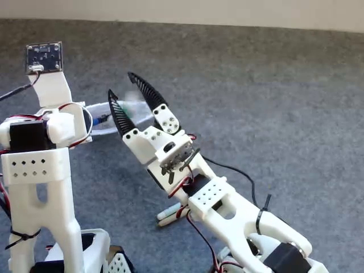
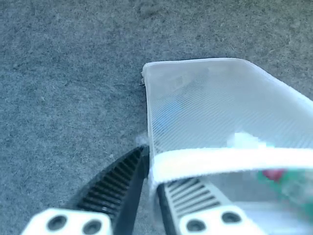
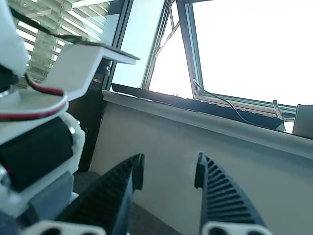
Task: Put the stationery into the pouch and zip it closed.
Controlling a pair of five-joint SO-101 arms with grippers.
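The translucent white mesh pouch (image 2: 215,112) is lifted above the grey carpet, with blurred blue, red and green items showing through it. My left gripper (image 2: 151,171) is shut on the pouch's white zip edge near one corner. In the high view the pouch (image 1: 105,118) pokes out from behind the left arm (image 1: 40,142). My right gripper (image 1: 129,91) is raised beside it, tilted upward, its black fingers open and holding nothing. In the right wrist view the right gripper (image 3: 168,171) points at a wall and windows. A white pen (image 1: 170,214) lies on the carpet under the right arm.
Grey carpet (image 1: 273,96) covers the whole work surface, with open room to the right and back. The left arm's white body (image 3: 34,147) stands close beside the right gripper. A black cable (image 1: 239,173) trails by the right arm.
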